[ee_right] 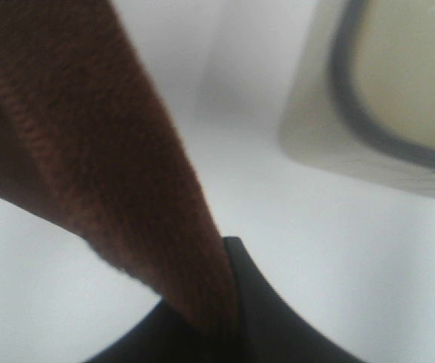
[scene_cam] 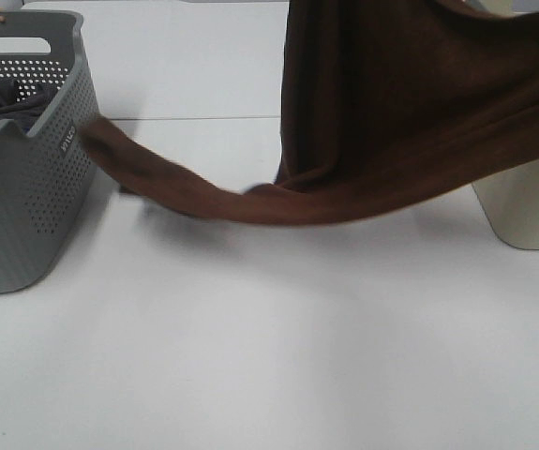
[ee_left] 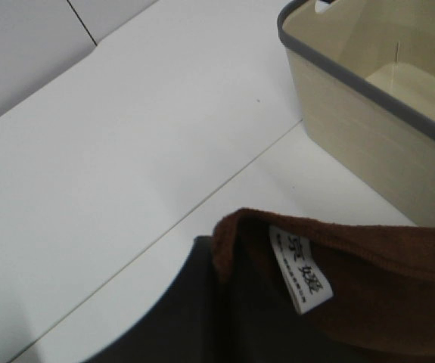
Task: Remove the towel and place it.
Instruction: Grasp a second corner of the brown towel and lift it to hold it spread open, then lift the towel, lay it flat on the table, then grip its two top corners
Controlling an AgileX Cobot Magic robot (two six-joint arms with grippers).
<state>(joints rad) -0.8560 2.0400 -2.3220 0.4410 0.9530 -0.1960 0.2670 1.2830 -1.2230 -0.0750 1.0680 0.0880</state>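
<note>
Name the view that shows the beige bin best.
Left wrist: the beige bin is sharp there, with grey rim, side wall and inside floor visible. Exterior high shows only a lower corner under the hanging towel; right wrist shows a blurred corner.

Left fingers (ee_left: 187,325) dark charcoal, smooth, rounded outer edge, right fingers (ee_right: 278,336) matte black, curved

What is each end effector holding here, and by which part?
The towel, held by both. The left end effector grips its hemmed edge beside the white label; the right end effector pinches a bunched edge.
</note>
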